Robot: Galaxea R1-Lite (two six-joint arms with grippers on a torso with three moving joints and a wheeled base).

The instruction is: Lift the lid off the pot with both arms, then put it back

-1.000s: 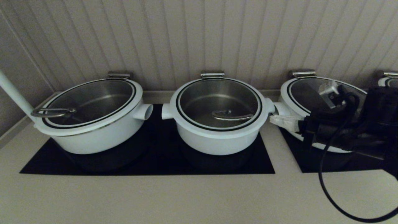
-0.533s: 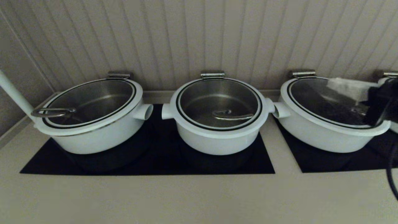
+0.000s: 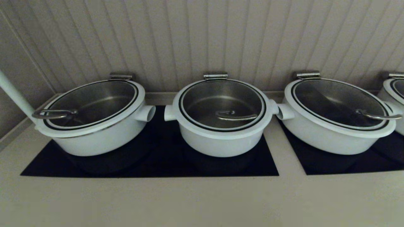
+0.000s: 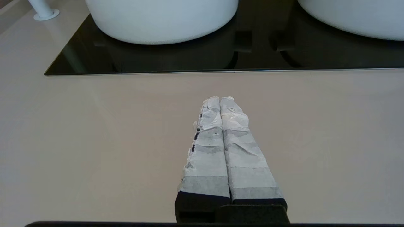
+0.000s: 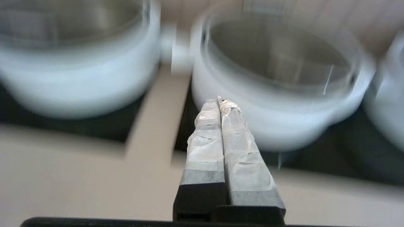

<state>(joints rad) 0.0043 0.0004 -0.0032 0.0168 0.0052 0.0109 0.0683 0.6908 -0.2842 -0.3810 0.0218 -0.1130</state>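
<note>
With the lid (image 3: pixel 222 105) sitting flat on the third pot (image 3: pixel 221 118) from the left, looks finished. Left gripper (image 4: pixel 220 99) and right gripper (image 5: pixel 220 101) both pinched closed, empty, the left low over the counter (image 3: pixel 189 198), presumably parked, the right still moving.

**Three cameras on one counter of pots**

The head view looks forward and down from above the counter (image 3: pixel 202 201), facing the panelled wall (image 3: pixel 202 34), far enough back to hold three white pots in a row and the edge of a fourth at far right.

The left wrist view sits low and near the counter, looking along its closed fingers (image 4: pixel 206 151) toward the black hob glass (image 4: pixel 176 60) at the left.

The right wrist view, blurred, looks from higher up along its closed fingers (image 5: pixel 205 138) at pots further right.

All three views share the counter and the pots.
</note>
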